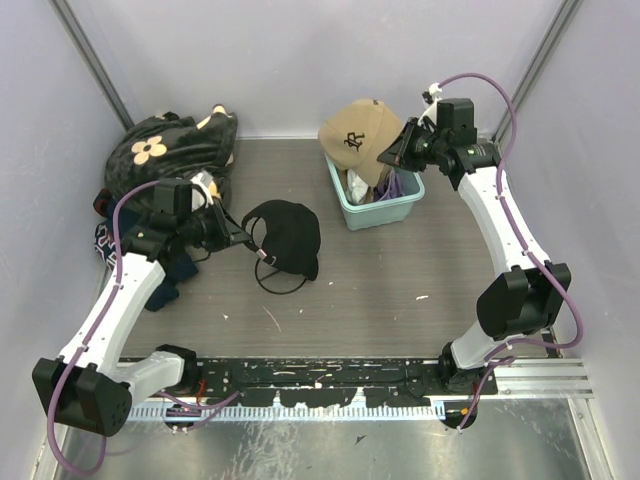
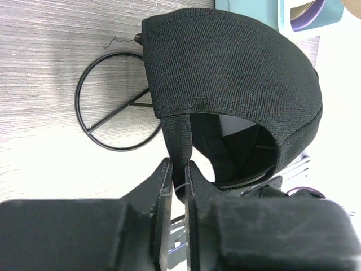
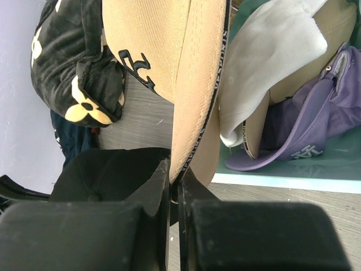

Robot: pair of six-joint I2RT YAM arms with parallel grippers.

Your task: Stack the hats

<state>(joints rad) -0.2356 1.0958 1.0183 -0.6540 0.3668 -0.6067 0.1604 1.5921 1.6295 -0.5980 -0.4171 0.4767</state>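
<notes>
Status, left side: my left gripper is nearly closed, its jaws pinching the rear strap of the black cap. The strap runs down into the narrow gap between my fingers, and both press against it. The black cap is raised above the table left of centre, with its rear opening facing my left gripper. Its rear edge is raised off the surface. A thin black wire ring with spokes lies flat on the table just beside the cap, and the cap's edge covers part of it.

Status, right side: my right gripper is closed on the brim of the tan cap. The brim edge passes between the jaws with no visible gap. In the overhead view the tan cap sits at the far left corner of the teal bin, logo facing the camera, with my right gripper just to its right.

Contents of the bin: the white cap and the purple cap rest inside, with a tan brim between them.

Other items: black fabric with tan flower shapes is heaped at the far left corner of the table, and navy clothing lies beside it near my left arm. Bare table separates the black cap from the bin.
</notes>
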